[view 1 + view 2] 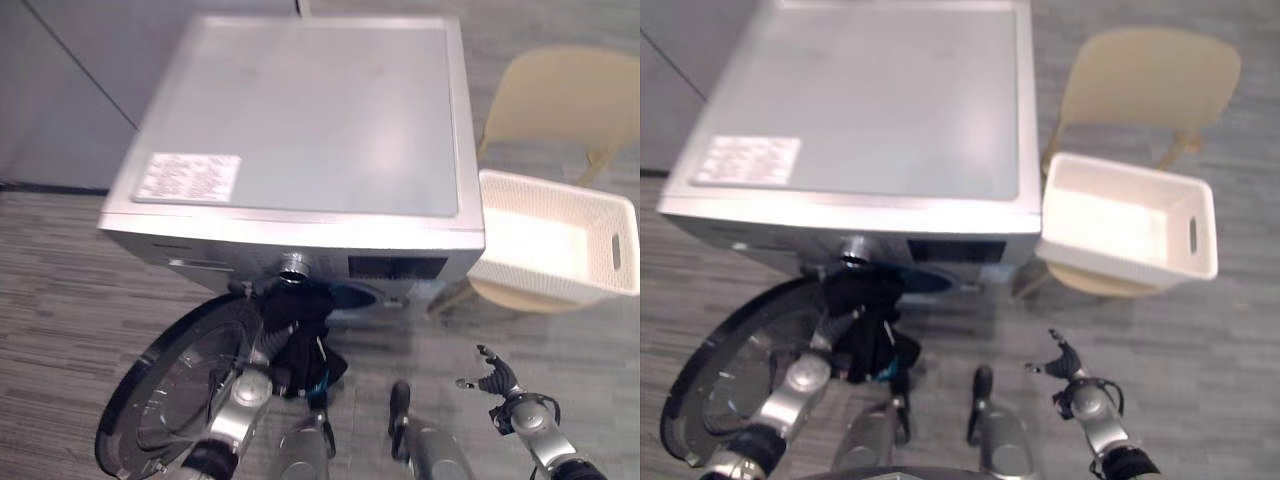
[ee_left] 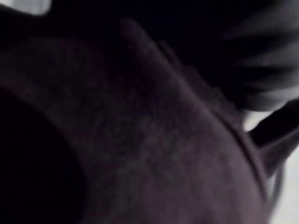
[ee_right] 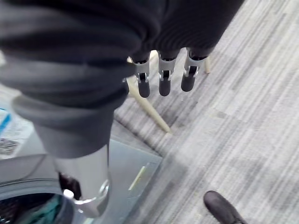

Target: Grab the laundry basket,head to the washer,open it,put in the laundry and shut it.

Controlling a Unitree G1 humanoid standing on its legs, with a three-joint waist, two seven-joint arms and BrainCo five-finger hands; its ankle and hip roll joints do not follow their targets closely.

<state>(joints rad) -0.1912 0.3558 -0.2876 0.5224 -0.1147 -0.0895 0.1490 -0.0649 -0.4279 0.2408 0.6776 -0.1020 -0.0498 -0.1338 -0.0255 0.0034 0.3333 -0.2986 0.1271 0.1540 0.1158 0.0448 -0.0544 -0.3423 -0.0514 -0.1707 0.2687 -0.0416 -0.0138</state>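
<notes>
Pushing the dark laundry (image 1: 300,345) into the washer (image 1: 300,130) mouth with my left hand (image 1: 268,352), its fingers buried so I cannot tell their grip, I risk a trailing end catching the open door (image 1: 165,385); my right hand (image 1: 492,378) hangs relaxed, fingers apart.

Washer (image 1: 300,120): one
Laundry basket (image 1: 560,235): one
Chair (image 1: 570,95): one
Dark laundry bundle (image 1: 300,340): one
Robot hands: two

White label (image 1: 188,177) with small print on the washer (image 1: 310,120) top, not readable, no other text can be read
</notes>
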